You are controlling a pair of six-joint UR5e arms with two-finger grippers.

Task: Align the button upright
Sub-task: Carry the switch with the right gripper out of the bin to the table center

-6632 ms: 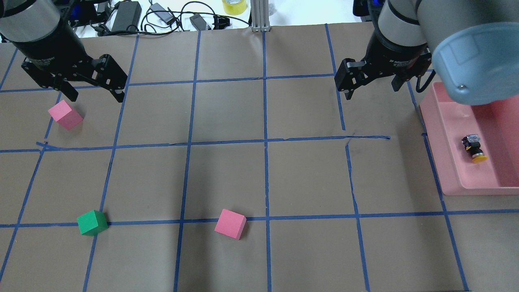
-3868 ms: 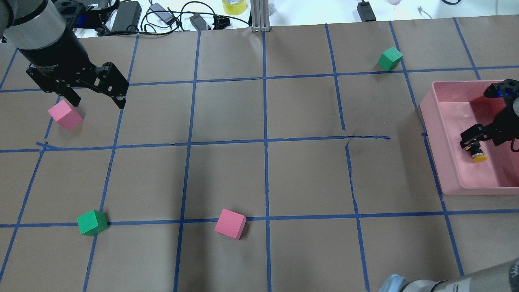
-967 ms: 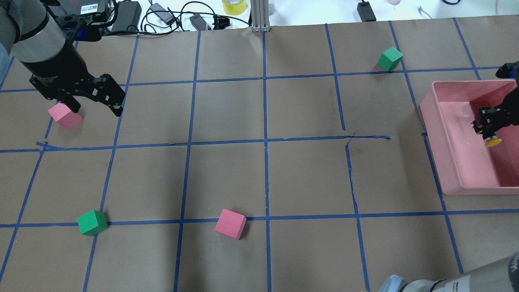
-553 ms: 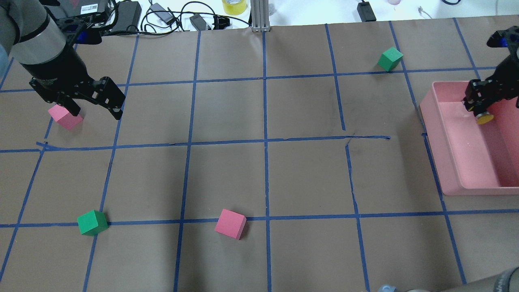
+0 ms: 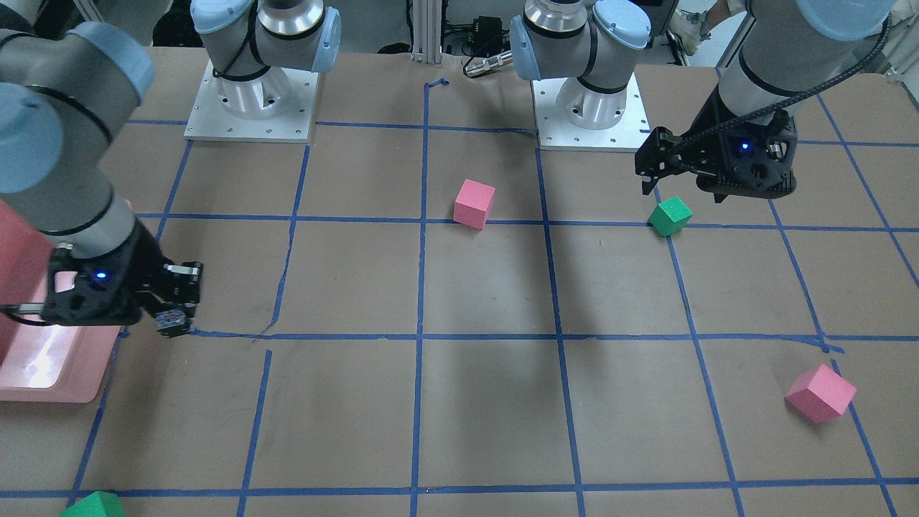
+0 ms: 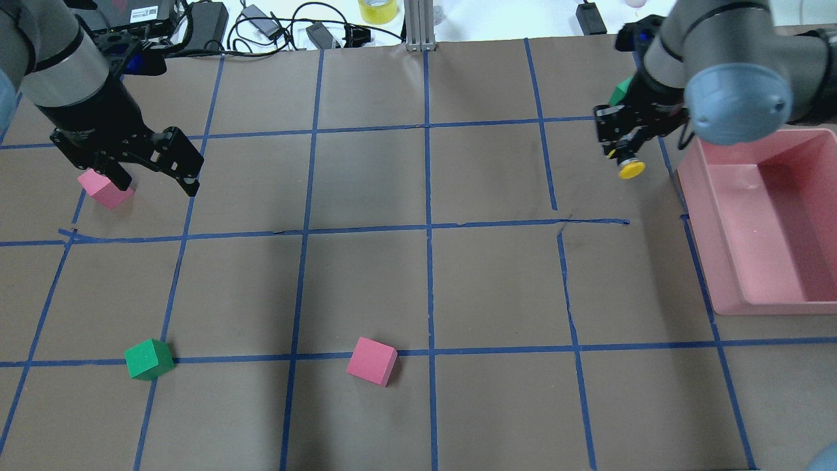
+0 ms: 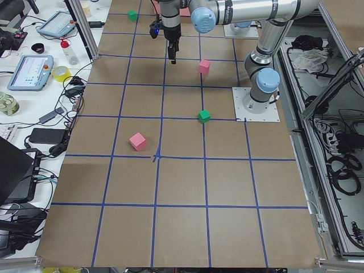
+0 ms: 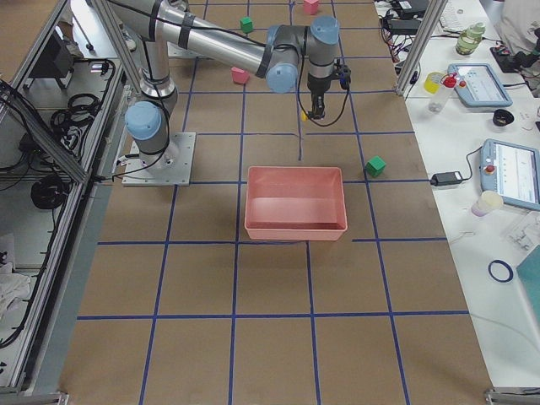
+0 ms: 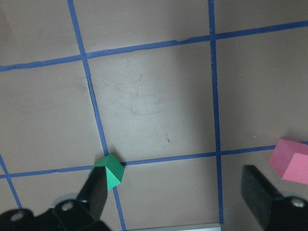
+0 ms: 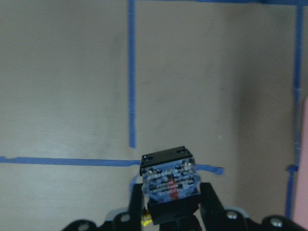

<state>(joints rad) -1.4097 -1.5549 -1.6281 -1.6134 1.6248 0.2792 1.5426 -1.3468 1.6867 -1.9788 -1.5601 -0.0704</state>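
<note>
The button (image 6: 630,169) is gripped in my right gripper (image 6: 624,157), held above the brown table just left of the pink bin (image 6: 719,261). Its yellow cap sticks out below the fingers in the overhead view. In the right wrist view its silver-blue terminal base (image 10: 168,175) faces the camera between the fingers (image 10: 209,202). In the front view the gripper (image 5: 176,309) holds it beside the bin (image 5: 43,388). My left gripper (image 6: 157,182) is open and empty, high above the table's left side near a pink cube (image 6: 104,190).
A green cube (image 6: 149,358) and a pink cube (image 6: 371,361) lie near the robot's side. Another green cube (image 6: 618,95) is partly hidden behind the right arm. Cables, adapters and a tape roll (image 6: 377,10) lie beyond the far edge. The left wrist view shows a green cube (image 9: 109,171).
My right gripper has lifted the button out of the pink bin and carried it left and away from the robot, over the table. The left arm has barely moved.
</note>
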